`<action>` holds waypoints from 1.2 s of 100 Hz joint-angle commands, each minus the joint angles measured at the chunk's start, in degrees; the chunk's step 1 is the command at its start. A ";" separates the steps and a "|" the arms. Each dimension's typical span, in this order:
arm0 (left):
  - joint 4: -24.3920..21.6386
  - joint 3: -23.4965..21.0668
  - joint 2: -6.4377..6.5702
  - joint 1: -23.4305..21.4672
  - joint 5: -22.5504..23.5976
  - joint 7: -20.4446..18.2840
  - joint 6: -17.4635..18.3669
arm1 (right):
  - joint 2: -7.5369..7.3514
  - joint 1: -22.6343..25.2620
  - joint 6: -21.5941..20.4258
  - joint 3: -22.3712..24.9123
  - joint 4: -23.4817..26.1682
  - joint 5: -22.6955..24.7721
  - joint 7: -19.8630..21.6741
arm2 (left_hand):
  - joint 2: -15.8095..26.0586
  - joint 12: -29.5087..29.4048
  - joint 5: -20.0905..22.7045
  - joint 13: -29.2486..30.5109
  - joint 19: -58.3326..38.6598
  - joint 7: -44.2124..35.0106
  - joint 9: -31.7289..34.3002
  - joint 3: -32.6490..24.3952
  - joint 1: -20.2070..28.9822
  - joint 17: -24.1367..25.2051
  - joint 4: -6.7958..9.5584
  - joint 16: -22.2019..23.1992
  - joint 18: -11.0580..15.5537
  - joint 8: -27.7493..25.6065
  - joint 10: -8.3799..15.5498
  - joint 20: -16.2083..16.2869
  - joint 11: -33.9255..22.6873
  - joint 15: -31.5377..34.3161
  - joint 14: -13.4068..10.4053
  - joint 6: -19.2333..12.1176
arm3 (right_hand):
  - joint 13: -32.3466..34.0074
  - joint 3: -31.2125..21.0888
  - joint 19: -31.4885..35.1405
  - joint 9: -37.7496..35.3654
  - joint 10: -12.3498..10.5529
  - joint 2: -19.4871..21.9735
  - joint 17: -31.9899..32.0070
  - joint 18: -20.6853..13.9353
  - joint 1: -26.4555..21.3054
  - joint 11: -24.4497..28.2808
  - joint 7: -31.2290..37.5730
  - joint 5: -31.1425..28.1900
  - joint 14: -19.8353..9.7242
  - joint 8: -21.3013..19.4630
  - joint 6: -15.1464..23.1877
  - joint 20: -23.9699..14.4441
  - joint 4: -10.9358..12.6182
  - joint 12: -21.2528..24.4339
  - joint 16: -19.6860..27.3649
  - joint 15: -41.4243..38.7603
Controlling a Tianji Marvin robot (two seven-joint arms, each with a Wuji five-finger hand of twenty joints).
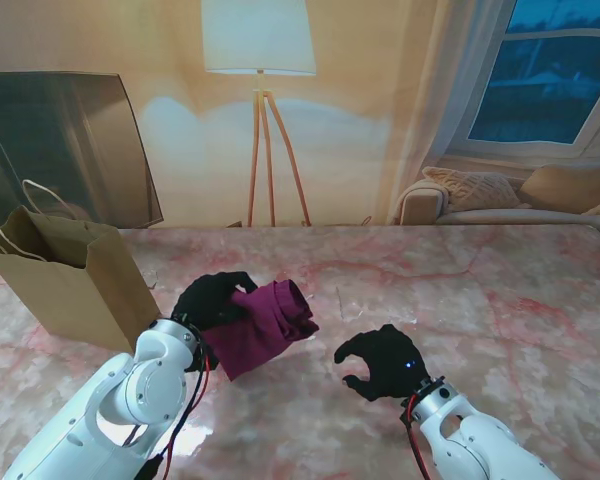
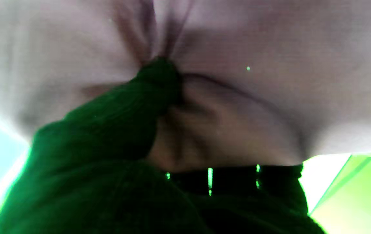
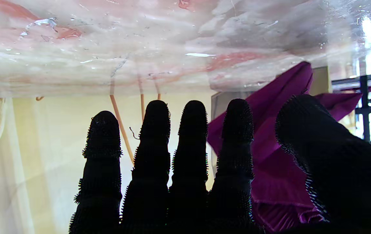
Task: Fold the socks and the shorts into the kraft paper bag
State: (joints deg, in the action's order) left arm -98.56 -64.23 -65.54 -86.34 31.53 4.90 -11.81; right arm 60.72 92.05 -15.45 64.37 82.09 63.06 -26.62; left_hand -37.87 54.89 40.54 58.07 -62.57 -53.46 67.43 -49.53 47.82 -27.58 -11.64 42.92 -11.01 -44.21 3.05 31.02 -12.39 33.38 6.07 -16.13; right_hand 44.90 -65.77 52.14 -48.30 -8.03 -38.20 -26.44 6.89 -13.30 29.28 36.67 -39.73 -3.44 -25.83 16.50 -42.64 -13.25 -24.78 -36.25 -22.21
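The folded magenta shorts [image 1: 268, 328] are held off the table just left of centre, my left hand [image 1: 212, 298] shut on their near-left edge. Close up in the left wrist view, pale bunched cloth [image 2: 237, 107] fills the picture, pinched by a dark finger [image 2: 133, 110]. The open kraft paper bag [image 1: 72, 280] stands upright at the far left, handles up. My right hand [image 1: 382, 363] hovers to the right of the shorts, open, fingers loosely curled, holding nothing; its wrist view shows its fingers [image 3: 191, 152] with the shorts [image 3: 273, 136] beyond. No socks can be made out.
The pink marble table [image 1: 500, 300] stretches to the right and far side. Behind the bag leans a dark panel [image 1: 70, 150]. A floor lamp [image 1: 260, 110] and a sofa [image 1: 500, 195] stand beyond the table.
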 commanded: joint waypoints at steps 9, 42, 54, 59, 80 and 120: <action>-3.34 -2.02 -0.69 0.53 -1.83 1.53 -1.58 | 0.23 0.42 0.28 0.25 0.58 0.62 0.37 | 2.55 3.25 1.65 1.91 -1.33 -4.01 2.41 -2.45 5.16 -0.51 -0.35 -0.54 0.35 -1.79 1.33 0.40 -3.73 1.41 1.00 -1.12 | -0.22 1.51 -1.42 0.51 0.37 1.73 0.79 0.70 -0.11 -0.80 -0.74 2.27 -0.04 0.22 0.78 1.03 3.78 0.31 0.78 1.05; -8.91 -5.69 -1.58 1.71 -3.39 3.71 -5.74 | 0.34 1.09 0.55 1.93 2.02 0.41 1.26 | 2.45 3.16 2.15 1.99 -1.19 -3.45 2.68 -2.25 5.13 -0.33 -0.19 -0.83 0.65 -1.37 1.29 0.29 -3.29 1.17 1.06 -1.16 | 0.60 2.45 -6.46 0.05 0.88 2.34 2.05 -0.21 0.17 -5.74 -1.27 2.80 -0.14 0.37 -0.06 5.57 3.94 5.58 5.91 6.10; -10.77 -7.24 -1.87 1.85 -4.06 4.42 -7.25 | 0.35 1.40 0.46 2.92 2.88 0.39 2.07 | 2.44 3.14 2.31 2.04 -1.16 -3.35 2.79 -2.21 5.08 -0.37 -0.16 -0.92 0.71 -1.34 1.34 0.30 -3.20 1.13 0.96 -1.29 | 0.65 2.90 -6.85 0.20 1.03 2.77 2.26 -0.31 0.54 -6.50 -1.51 2.99 -0.17 0.44 -0.51 6.09 3.99 6.48 6.51 6.59; -11.58 -7.85 -2.00 1.88 -4.54 4.66 -8.02 | 0.36 1.48 0.47 3.22 3.21 0.37 2.32 | 2.37 3.03 2.35 2.05 -1.16 -3.27 2.81 -2.19 5.07 -0.39 -0.14 -0.99 0.70 -1.31 1.22 0.32 -3.09 1.07 1.06 -1.14 | 0.58 3.16 -7.05 0.11 1.06 2.88 2.31 -0.29 0.64 -7.08 -1.73 3.19 -0.16 0.49 -0.64 6.51 4.09 7.31 7.06 7.02; -14.10 -10.46 -2.14 2.22 -5.88 4.37 -10.54 | 0.48 1.39 0.80 3.49 3.76 0.15 2.44 | 2.17 2.30 2.91 2.58 -1.25 -2.65 3.33 -2.23 4.79 -0.66 -0.02 -1.62 0.81 -0.74 0.93 0.50 -2.60 0.90 1.17 -0.86 | 0.16 3.83 -7.06 0.71 1.33 3.64 2.71 -0.21 0.84 -7.27 -2.59 4.71 0.02 0.77 -1.29 6.83 4.30 8.01 7.49 7.23; -19.08 -16.95 -2.71 3.55 -9.02 4.71 -16.11 | 0.55 0.88 0.84 2.77 2.96 -0.21 2.11 | 2.18 1.95 3.42 2.63 -1.23 -2.10 3.51 -2.07 4.74 -0.97 0.02 -2.21 0.97 -0.13 0.78 0.70 -2.38 0.88 1.43 -0.61 | 0.01 4.02 -6.35 0.97 1.33 3.73 3.02 0.29 0.75 -6.56 -2.69 4.77 0.09 0.80 -1.01 6.51 4.45 7.84 7.14 6.67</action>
State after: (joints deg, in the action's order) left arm -116.51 -79.85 -68.27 -84.16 22.36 9.49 -27.52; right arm 60.96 92.74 -14.61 67.42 85.20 62.75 -24.36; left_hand -37.87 54.93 41.36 58.71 -62.84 -53.63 67.50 -49.52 48.53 -28.29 -11.67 41.11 -11.01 -44.23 2.16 31.02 -12.39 33.45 6.78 -16.11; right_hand 44.90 -62.76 46.15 -48.30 -7.41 -35.41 -24.36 6.89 -13.31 22.87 35.22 -36.86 -3.43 -25.16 15.64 -36.93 -12.08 -17.42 -29.90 -16.97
